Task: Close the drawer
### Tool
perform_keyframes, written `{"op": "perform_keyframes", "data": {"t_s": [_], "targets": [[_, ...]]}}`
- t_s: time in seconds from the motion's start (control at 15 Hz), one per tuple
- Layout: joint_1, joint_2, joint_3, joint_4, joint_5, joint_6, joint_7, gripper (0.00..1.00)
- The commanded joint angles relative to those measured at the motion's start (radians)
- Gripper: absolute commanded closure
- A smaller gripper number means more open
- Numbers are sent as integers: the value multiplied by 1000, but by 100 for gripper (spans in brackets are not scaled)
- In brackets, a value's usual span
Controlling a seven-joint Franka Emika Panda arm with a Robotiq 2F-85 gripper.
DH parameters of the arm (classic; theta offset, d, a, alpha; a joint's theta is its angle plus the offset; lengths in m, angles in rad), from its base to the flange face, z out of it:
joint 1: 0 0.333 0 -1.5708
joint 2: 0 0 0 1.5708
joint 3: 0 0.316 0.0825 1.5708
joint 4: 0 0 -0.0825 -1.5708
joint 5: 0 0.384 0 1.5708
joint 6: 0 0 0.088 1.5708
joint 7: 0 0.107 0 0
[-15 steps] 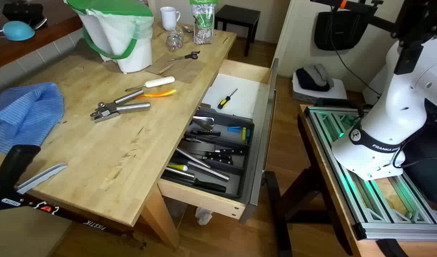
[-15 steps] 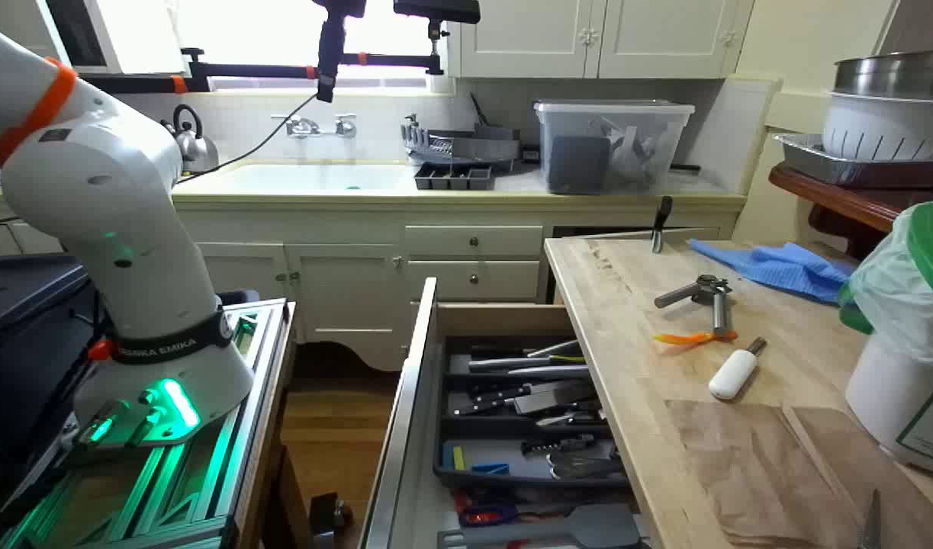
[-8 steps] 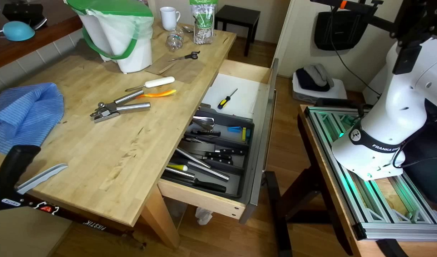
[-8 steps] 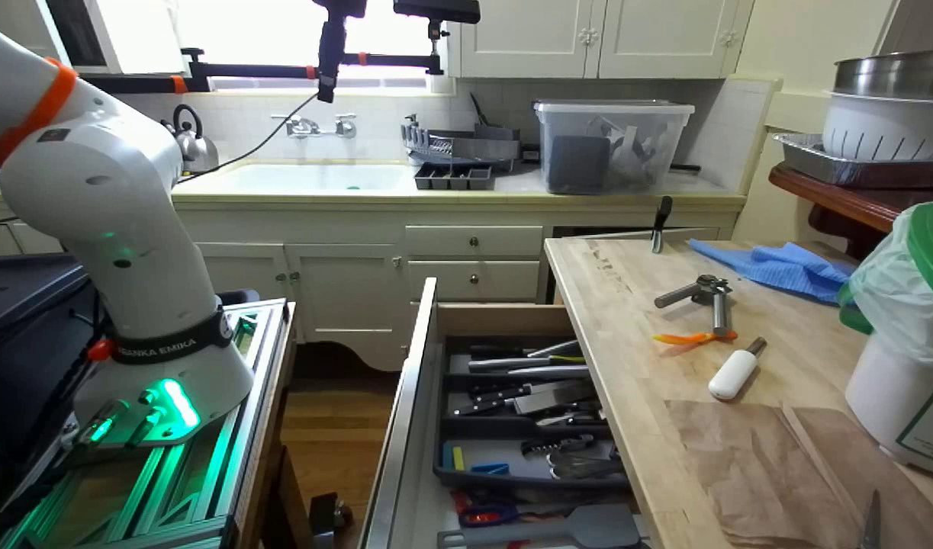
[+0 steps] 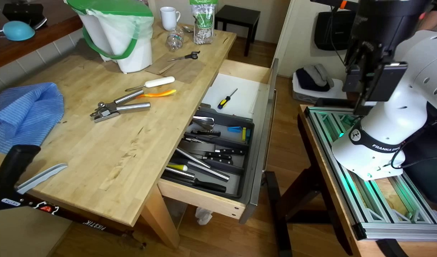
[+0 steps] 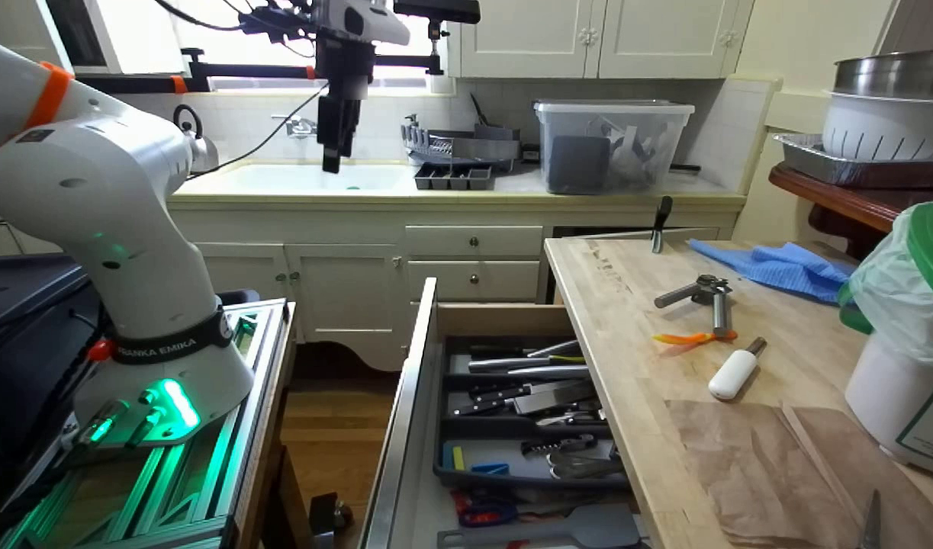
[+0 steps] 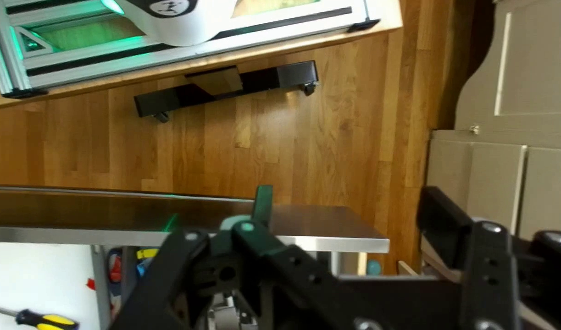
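Note:
The drawer is pulled out from under the wooden table, with a grey metal-edged front [image 5: 263,142] and pale wooden sides. Its front edge also shows in an exterior view [image 6: 405,404], and its dark outer face lies below in the wrist view [image 7: 124,211]. Inside are a dark grey tray [image 5: 239,171] of knives and tools and a yellow-black screwdriver [image 5: 224,102]. My gripper [image 5: 365,94] is open and empty, high up on the robot's side of the drawer front, touching nothing. In the wrist view the fingers [image 7: 349,204] are spread wide apart.
The table [image 5: 132,150] holds a can opener [image 5: 120,107], white-handled tool [image 5: 159,82], scissors [image 5: 186,56], blue cloth [image 5: 25,114] and white bucket [image 5: 136,53]. The robot stands on a framed bench [image 5: 332,178] across a floor gap. Cabinets [image 6: 344,290] line the wall.
My gripper has come down lower into both exterior views, and in an exterior view has also shifted left toward the drawer side. The drawer has not moved.

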Motion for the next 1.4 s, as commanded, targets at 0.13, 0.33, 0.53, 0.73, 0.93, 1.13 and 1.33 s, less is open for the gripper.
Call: {"op": "perform_keyframes", "data": {"t_s": [0.13, 0.33, 0.53, 0.73, 0.93, 1.13, 1.33], "targets": [[-93, -30, -40, -115, -206, 19, -26, 65], [-85, -41, -51, -102, -188, 11, -10, 63], [-77, -40, -48, -95, -187, 11, -12, 80], [-104, 8, -65, -95, -245, 75, -45, 96], [-136, 88, -136, -93, -279, 159, -92, 100], [-153, 193, -227, -93, -250, 240, -163, 100], [-156, 309, -312, -94, -214, 314, -254, 100]]}}
